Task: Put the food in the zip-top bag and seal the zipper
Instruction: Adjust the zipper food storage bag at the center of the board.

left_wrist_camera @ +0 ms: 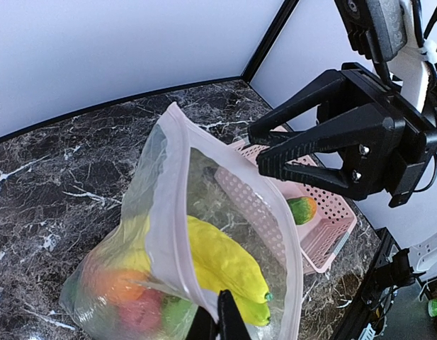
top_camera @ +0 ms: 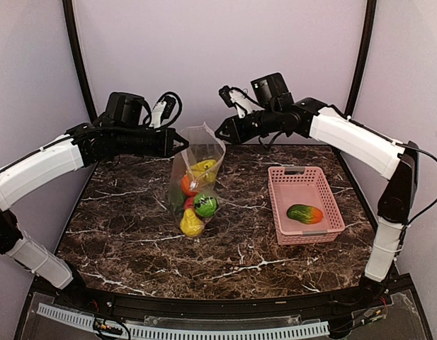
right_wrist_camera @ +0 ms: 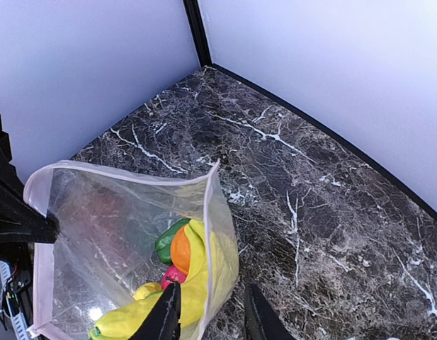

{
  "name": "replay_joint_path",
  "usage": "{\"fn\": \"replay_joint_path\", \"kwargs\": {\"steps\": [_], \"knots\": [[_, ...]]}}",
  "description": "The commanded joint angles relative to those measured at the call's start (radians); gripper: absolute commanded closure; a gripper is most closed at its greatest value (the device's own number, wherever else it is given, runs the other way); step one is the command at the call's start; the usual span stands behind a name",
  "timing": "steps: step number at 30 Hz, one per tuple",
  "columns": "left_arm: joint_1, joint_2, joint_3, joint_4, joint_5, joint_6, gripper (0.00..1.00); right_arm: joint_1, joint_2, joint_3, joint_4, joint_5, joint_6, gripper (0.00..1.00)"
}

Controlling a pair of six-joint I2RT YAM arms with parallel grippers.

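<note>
The clear zip-top bag (top_camera: 197,177) stands upright on the marble table, its mouth wide open. Inside lie a yellow banana (left_wrist_camera: 225,262), an orange (right_wrist_camera: 180,249), a green piece (top_camera: 205,205) and other food. My left gripper (left_wrist_camera: 218,320) is shut on the zipper strip (left_wrist_camera: 161,212) at the left side of the mouth. My right gripper (right_wrist_camera: 211,320) is open, up beside the right side of the mouth, its fingers either side of the bag's rim (right_wrist_camera: 207,234) without pinching it. A green-and-orange fruit (top_camera: 305,213) lies in the pink basket.
The pink slatted basket (top_camera: 324,227) sits on the right of the table, close to the right arm. Black frame posts and pale walls stand close behind both arms. The dark marble table (top_camera: 133,234) ends at a rail along the near edge.
</note>
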Motion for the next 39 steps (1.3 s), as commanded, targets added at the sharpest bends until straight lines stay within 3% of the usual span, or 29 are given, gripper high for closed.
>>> {"fn": "replay_joint_path", "kwargs": {"steps": [1, 5, 9, 13, 16, 24, 32, 39], "knots": [[0.001, -0.011, -0.006, 0.028, 0.009, -0.002, 0.99, -0.002, 0.043, 0.009, -0.018, 0.038, -0.019, 0.71], [0.000, -0.013, -0.006, 0.031, 0.009, -0.003, 0.99, -0.001, 0.077, 0.027, -0.054, -0.034, -0.020, 0.75], [0.001, -0.014, 0.001, 0.031, 0.002, 0.003, 0.99, -0.003, 0.084, 0.068, -0.077, -0.074, -0.028, 1.00], [0.000, 0.012, 0.118, -0.033, -0.129, 0.035, 0.99, -0.008, 0.029, 0.227, -0.045, -0.011, -0.085, 1.00], [0.001, 0.053, 0.196, -0.085, -0.145, 0.063, 0.99, -0.005, -0.006, 0.307, -0.023, 0.010, -0.136, 1.00], [0.000, 0.164, 0.294, -0.246, -0.064, 0.024, 0.99, -0.006, 0.008, 0.219, -0.050, -0.033, -0.121, 1.00], [0.000, 0.121, 0.297, -0.179, -0.035, 0.013, 0.99, -0.016, 0.000, 0.238, -0.046, 0.008, -0.153, 1.00], [0.001, 0.146, 0.242, -0.193, 0.045, -0.040, 0.99, -0.017, -0.009, 0.160, -0.033, -0.068, -0.137, 0.94]]}}
